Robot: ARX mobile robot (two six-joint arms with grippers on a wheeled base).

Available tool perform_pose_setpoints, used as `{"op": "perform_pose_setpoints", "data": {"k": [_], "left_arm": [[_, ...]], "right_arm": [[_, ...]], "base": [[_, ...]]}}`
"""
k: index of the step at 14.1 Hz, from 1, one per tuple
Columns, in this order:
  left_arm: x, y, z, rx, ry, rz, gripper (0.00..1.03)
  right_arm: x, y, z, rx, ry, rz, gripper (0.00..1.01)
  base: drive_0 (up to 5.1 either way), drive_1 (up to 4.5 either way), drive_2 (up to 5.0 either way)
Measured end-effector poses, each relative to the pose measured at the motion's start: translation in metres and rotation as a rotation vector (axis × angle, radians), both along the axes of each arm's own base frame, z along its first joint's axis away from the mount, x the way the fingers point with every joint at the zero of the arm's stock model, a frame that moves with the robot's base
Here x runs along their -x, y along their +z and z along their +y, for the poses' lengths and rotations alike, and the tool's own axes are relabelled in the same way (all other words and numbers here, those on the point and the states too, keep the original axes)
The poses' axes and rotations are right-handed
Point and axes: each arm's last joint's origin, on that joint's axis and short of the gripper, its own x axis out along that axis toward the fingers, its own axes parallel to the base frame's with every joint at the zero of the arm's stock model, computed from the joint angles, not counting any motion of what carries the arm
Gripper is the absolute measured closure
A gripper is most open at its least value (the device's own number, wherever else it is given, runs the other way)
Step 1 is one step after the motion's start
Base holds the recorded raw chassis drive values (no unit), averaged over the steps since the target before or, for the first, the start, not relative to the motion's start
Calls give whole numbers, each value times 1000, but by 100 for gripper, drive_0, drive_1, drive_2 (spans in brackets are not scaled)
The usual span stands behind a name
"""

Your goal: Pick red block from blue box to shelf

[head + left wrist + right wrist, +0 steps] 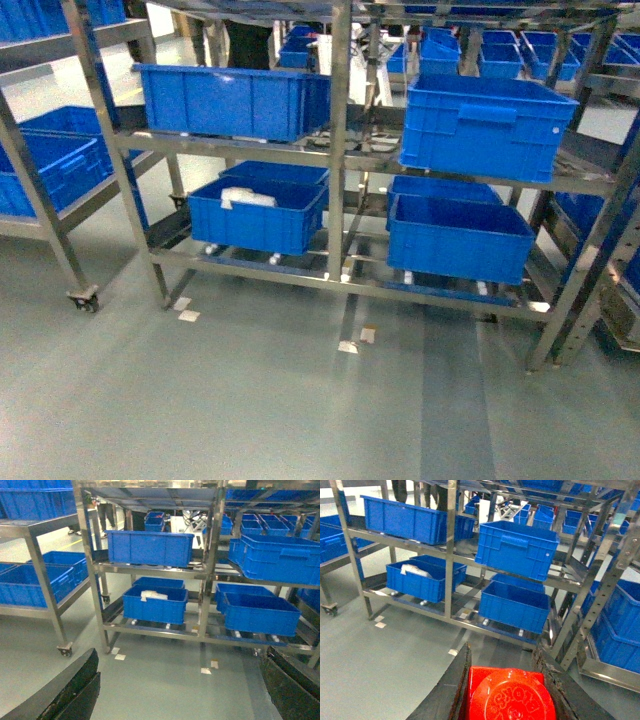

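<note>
Nearest, in the right wrist view: right gripper (502,692) pinching the red block (509,696) between dark fingers (447,692), block cut off by the bottom edge, one embossed stud showing. In the left wrist view: left gripper (180,690) spread wide, only dark finger edges at the lower corners, nothing between. Neither gripper seen from the head camera. Beyond, grey floor with small paper scraps (188,316). Farther, the shelf (339,150), loaded with dark-blue crates (485,125); white bundle (246,197) in the lower left crate (258,215). Pale blue box nowhere visible.
</note>
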Motion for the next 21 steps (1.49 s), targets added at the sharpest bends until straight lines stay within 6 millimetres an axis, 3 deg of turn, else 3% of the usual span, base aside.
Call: {"op": "perform_pose_setpoints", "data": {"k": [9, 21], "left_arm": [[0, 0, 0, 0, 0, 0, 5], [0, 0, 0, 0, 0, 0, 5]], "right_arm": [[0, 0, 0, 0, -2, 1, 72], [0, 0, 0, 0, -2, 0, 72]], "base": [[-64, -64, -64], [1, 176, -175]]}}
